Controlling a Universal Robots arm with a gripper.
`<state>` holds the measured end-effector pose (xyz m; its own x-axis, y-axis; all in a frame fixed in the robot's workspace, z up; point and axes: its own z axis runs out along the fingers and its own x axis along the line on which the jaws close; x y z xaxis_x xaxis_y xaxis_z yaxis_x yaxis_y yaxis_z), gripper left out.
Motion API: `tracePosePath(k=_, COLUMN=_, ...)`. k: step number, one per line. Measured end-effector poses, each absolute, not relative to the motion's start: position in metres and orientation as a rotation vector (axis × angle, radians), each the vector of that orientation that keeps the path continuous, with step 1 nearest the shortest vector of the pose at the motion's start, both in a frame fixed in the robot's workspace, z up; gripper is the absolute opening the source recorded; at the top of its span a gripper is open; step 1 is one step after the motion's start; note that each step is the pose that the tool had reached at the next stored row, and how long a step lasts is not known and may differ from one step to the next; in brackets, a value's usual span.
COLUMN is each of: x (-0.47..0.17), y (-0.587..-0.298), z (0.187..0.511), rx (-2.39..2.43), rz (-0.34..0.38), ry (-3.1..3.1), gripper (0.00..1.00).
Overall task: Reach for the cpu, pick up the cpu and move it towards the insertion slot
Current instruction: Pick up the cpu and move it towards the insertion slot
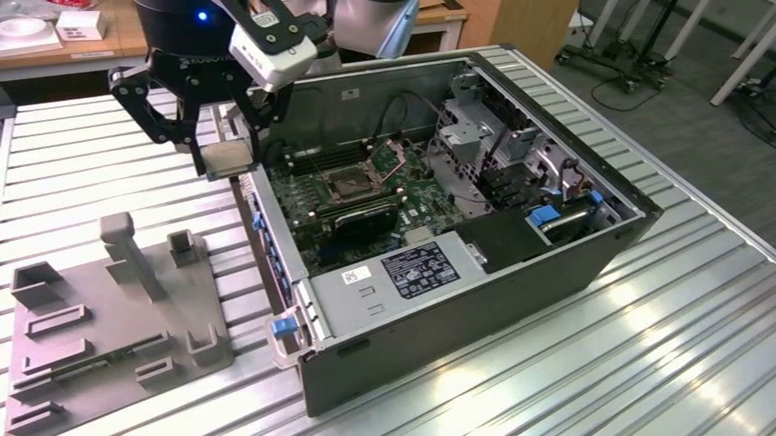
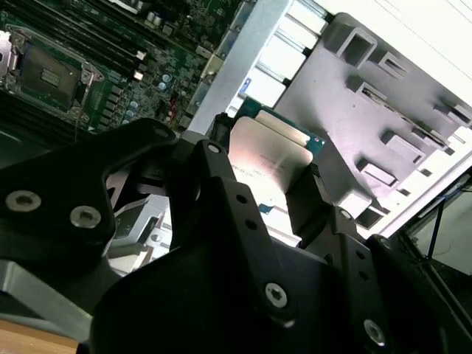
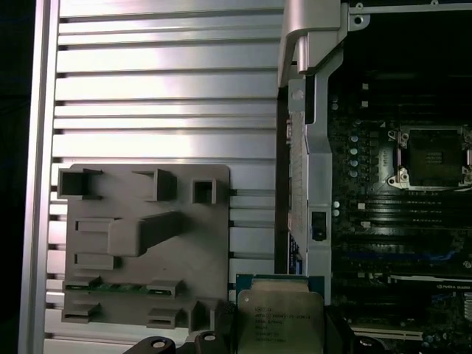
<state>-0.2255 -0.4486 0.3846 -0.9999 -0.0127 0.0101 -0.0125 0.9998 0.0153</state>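
Cpu (image 3: 280,317) sits pinched between the gripper's (image 2: 276,184) two black fingers, lifted off the grey holder (image 3: 147,243) & hanging beside the open pc case's (image 1: 631,232) left wall, just at the case's edge. We see its silvery face w/ a green-tan rim in both wrist views; in the exterior view it shows as a small pale square (image 1: 227,159) under the gripper (image 1: 224,150), just outside the case wall, above the slatted table (image 1: 73,173).

Handling, as we judge it: thin, stiff, light, no give. Face is smooth metal so it could slip if the pinch loosens; underside contacts are fragile, so we keep off them. Hold belongs on two opposite edges, which is where the fingers (image 2: 221,169) seem to bear now, closed down to the chip's width, nothing else in them.

Arm pose: wrist points roughly straight down, chip held flat, face up toward the wrist cams. Arm comes in from the far side of the case.

Insertion slot (image 1: 348,186) lies inside the case on the green board, shiny frame round a dark square, well apart from the chip & deeper into the case. We see it in both wrist views too (image 3: 431,156) (image 2: 46,74). Holder lies on the table outside the case, its square recess (image 3: 204,192) vacant, green strip (image 3: 122,287) left in place.
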Motion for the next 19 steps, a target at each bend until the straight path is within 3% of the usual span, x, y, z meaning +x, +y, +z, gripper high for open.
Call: tracePosePath(k=19, x=-0.21, y=-0.449, z=0.385, rx=0.02, rz=-0.024, ry=-3.13, gripper=0.55)
